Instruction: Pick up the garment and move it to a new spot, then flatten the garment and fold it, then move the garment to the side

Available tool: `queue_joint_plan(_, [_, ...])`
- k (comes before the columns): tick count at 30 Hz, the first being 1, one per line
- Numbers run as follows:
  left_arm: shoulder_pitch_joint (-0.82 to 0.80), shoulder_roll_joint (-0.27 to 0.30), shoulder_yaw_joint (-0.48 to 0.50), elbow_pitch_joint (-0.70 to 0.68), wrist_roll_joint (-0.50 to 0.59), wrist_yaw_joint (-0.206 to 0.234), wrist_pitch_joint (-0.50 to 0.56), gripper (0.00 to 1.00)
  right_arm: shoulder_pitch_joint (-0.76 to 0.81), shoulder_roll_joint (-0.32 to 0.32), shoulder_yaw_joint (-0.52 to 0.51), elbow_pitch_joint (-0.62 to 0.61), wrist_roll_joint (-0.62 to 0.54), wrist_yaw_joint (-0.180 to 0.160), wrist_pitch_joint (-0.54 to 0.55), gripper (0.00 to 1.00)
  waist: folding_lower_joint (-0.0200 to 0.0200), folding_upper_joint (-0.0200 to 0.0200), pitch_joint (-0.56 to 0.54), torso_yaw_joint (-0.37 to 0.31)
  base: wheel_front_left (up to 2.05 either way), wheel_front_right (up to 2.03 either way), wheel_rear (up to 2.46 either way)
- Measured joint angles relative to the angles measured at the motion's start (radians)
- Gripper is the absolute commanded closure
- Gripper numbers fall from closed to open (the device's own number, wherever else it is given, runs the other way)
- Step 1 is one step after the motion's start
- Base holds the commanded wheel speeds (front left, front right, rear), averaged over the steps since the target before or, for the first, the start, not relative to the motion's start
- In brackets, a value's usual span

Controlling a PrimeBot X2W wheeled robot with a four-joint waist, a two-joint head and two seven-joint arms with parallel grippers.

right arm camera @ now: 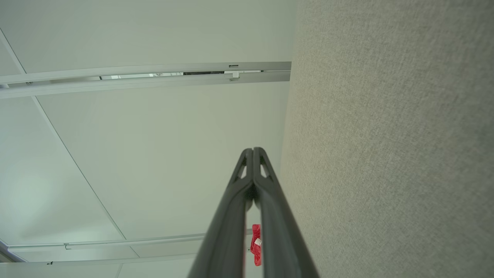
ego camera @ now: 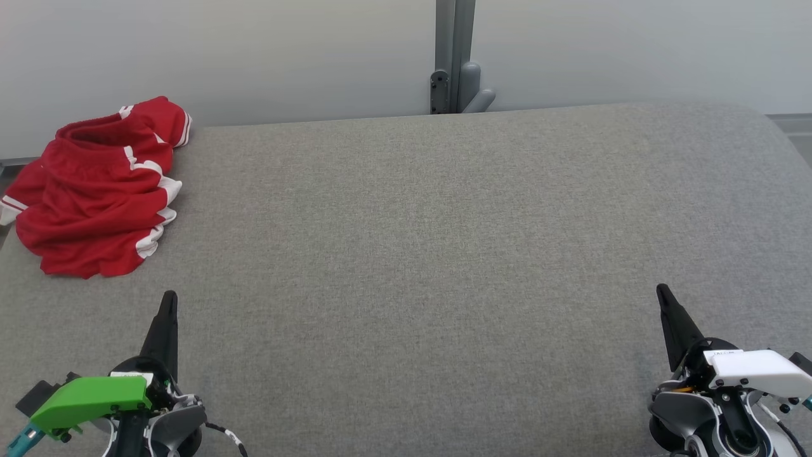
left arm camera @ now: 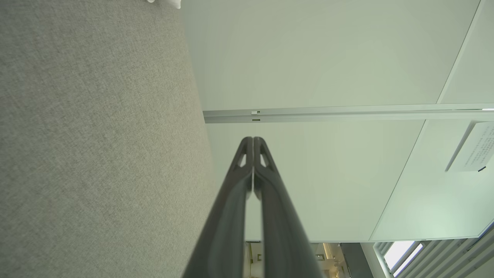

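Garment [ego camera: 95,197]: red shorts with white trim, crumpled in a loose heap at the far left corner of the grey pad [ego camera: 419,254], close against the wall [ego camera: 254,51] behind, one end seemingly past the pad's left edge. Unfolded, not flattened, touched by neither gripper. Left gripper [ego camera: 169,297] low at the near left, dark fingers pressed together into one thin spike, pointing up the head view toward the heap, holding nothing; green cover [ego camera: 89,397] at its wrist. Nearer to the garment than the other gripper, yet with a stretch of pad between tip and red hem. Right gripper [ego camera: 662,291] low at the near right, likewise closed tip to tip and empty-handed, white cover [ego camera: 758,371] at its wrist, well apart from the heap, across the width of the pad. In the left wrist view, fingers meeting at the tips, grey fabric along one side, pale panelled wall beyond with a metal rail [left arm camera: 328,113] across it and a paper notice [left arm camera: 472,146] near the edge, print too small to read. In the right wrist view, the same closed pair, pad along the other side, a sliver of red garment through the narrow slit lower down between the fingers, small and distant. Grey post [ego camera: 453,57] upright behind the pad's far edge, about mid-width.
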Motion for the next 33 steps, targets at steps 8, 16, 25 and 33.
queue_joint_plan(8, [0.000,0.000,0.000,0.000,0.000,0.000,0.000,1.00,0.000,0.000,0.000,0.000,0.000,0.000,0.000,1.00,0.0000,0.0000,0.000,0.000,0.00,0.00,0.00])
queue_joint_plan(16, [0.000,0.000,0.000,0.000,0.000,0.000,0.000,1.00,0.000,0.000,0.000,0.000,0.000,0.000,0.000,1.00,0.0000,0.0000,0.000,0.000,0.00,0.00,0.00])
queue_joint_plan(25, [0.000,0.000,0.000,0.000,0.000,0.000,0.000,1.00,0.000,0.000,0.000,0.000,0.000,0.000,0.000,1.00,0.0000,0.0000,0.000,0.000,0.00,0.00,0.00])
queue_joint_plan(33, [0.000,0.000,0.000,0.000,0.000,0.000,0.000,1.00,0.000,0.000,0.000,0.000,0.000,0.000,0.000,1.00,0.0000,0.0000,0.000,0.000,0.00,0.00,0.00])
